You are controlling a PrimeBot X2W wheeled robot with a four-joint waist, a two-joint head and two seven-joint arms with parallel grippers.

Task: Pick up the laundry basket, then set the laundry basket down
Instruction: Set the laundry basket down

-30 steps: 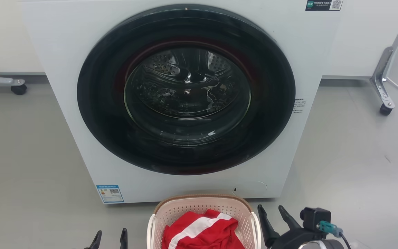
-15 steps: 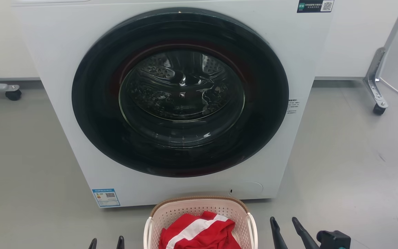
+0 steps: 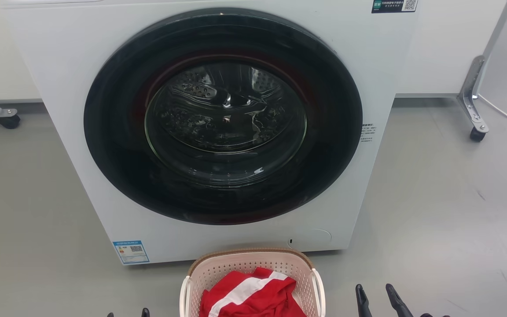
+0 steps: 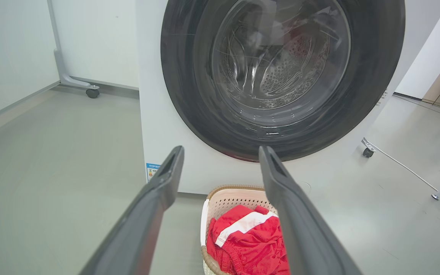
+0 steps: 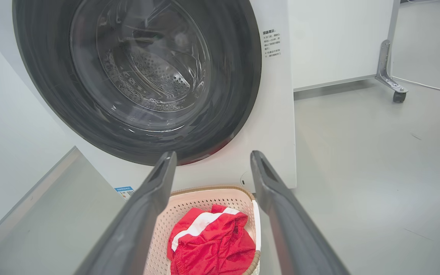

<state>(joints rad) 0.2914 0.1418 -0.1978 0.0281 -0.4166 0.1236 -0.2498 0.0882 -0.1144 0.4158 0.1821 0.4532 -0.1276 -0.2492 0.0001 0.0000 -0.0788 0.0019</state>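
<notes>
Garment [image 3: 251, 295] inside laundry basket [image 3: 247, 259]

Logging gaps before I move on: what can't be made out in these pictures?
Head view: the bottom edge cuts off the near end of the basket and all but the fingertips of the left gripper and right gripper.
Head view: the labels on the washer are too small to read.
Wrist views: a finger covers part of the basket in each.
Every view: the red garment hides what lies under it.

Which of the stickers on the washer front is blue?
The lower-left sticker is blue; the top-right sticker is dark with a green patch.
</notes>
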